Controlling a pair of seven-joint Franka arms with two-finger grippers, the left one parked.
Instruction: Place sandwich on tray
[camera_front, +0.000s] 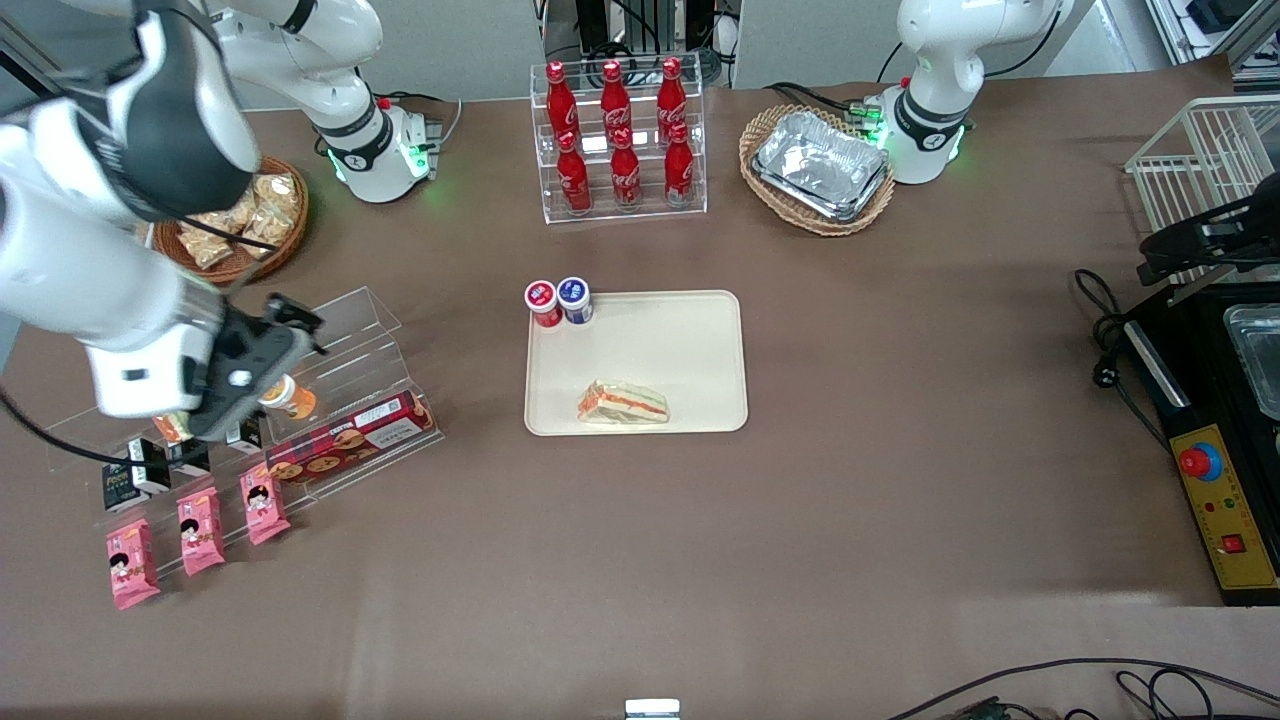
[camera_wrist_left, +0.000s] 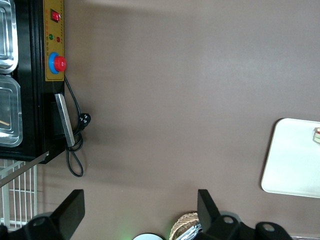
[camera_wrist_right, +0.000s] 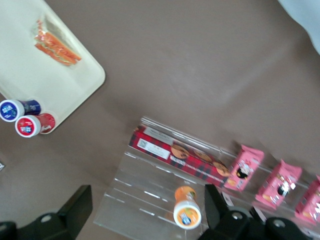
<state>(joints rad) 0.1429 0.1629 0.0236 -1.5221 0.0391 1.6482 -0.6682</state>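
The sandwich, a pale wedge with an orange-red stripe in clear wrap, lies on the cream-beige tray, near the tray's edge closest to the front camera. The wrist view shows the same sandwich on the tray. My gripper hangs toward the working arm's end of the table, above a clear acrylic shelf. It is open and holds nothing; in the wrist view the gripper spans the shelf steps, with an orange-capped bottle lying beside one finger.
Two small cans, red and blue, stand at the tray's corner. A red biscuit box and pink snack packs sit on the shelf. Cola bottles, a basket of foil trays and a snack basket stand farther from the front camera.
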